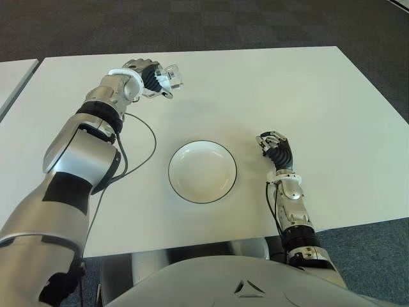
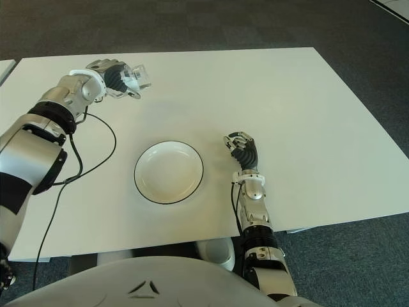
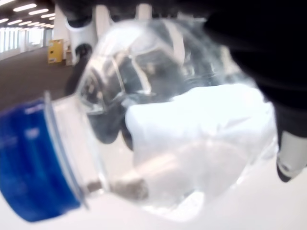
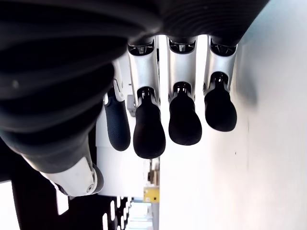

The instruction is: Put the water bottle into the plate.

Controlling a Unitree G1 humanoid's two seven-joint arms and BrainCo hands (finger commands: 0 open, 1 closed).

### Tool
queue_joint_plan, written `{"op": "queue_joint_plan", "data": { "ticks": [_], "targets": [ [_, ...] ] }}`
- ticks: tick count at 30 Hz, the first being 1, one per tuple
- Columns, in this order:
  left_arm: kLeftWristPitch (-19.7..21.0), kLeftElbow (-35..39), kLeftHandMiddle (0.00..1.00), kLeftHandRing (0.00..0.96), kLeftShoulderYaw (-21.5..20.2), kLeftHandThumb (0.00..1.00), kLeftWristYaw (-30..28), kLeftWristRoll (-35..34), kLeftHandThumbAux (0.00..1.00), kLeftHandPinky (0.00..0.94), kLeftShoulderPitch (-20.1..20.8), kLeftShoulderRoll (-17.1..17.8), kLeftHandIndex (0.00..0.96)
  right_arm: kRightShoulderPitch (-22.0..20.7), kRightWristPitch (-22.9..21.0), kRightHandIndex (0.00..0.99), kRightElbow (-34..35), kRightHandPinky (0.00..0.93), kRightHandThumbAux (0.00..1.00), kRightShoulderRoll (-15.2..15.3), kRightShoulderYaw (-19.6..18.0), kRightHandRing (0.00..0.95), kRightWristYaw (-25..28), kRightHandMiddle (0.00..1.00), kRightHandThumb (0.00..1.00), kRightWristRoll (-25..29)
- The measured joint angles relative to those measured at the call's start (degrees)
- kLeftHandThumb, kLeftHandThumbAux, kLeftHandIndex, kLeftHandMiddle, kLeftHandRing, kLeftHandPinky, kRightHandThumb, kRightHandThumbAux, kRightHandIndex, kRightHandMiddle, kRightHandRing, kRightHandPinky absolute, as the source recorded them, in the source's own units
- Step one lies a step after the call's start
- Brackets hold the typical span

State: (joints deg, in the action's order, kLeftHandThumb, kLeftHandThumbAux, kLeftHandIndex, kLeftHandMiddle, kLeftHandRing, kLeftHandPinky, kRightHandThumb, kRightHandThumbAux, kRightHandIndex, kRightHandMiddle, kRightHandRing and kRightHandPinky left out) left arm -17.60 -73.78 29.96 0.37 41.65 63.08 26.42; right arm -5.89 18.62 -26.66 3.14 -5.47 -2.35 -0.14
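Gripping the water bottle [image 1: 170,77], the left robot hand [image 1: 148,78] has its fingers wrapped round the clear body, blue cap visible, at the surface's [image 1: 307,96] far side. Well apart sits the white plate [image 1: 202,171]. Just beyond it, the right robot hand [image 1: 276,148] shows loosely curled fingers holding nothing.

My left hand [image 1: 148,77] covers most of the water bottle [image 1: 170,77]; only its clear end shows past my fingers. In my left wrist view the bottle is blurred and cut off by the frame edge, and the blue band [image 3: 33,163] is perhaps its cap. My right hand [image 1: 276,148] hides its own palm.
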Motion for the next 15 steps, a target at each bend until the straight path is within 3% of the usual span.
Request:
{"op": "queue_joint_plan", "data": {
  "ticks": [9, 15],
  "targets": [
    [-9.26, 8.21, 0.531, 0.873, 0.47, 0.853, 0.35, 0.43, 0.669, 0.827, -0.21, 2.36, 0.395, -0.74, 0.0, 0.438, 0.0, 0.725, 0.731, 0.08, 0.13, 0.75, -0.15, 0.766, 0.701, -0.22],
    [-14.67, 20.34, 0.532, 0.875, -0.71, 0.853, -1.73, -1.66, 0.669, 0.831, -4.57, 4.88, 0.397, -0.96, 0.0, 0.438, -0.01, 0.718, 0.731, 0.1, 0.08, 0.741, 0.12, 0.756, 0.702, -0.02]
  ]
}}
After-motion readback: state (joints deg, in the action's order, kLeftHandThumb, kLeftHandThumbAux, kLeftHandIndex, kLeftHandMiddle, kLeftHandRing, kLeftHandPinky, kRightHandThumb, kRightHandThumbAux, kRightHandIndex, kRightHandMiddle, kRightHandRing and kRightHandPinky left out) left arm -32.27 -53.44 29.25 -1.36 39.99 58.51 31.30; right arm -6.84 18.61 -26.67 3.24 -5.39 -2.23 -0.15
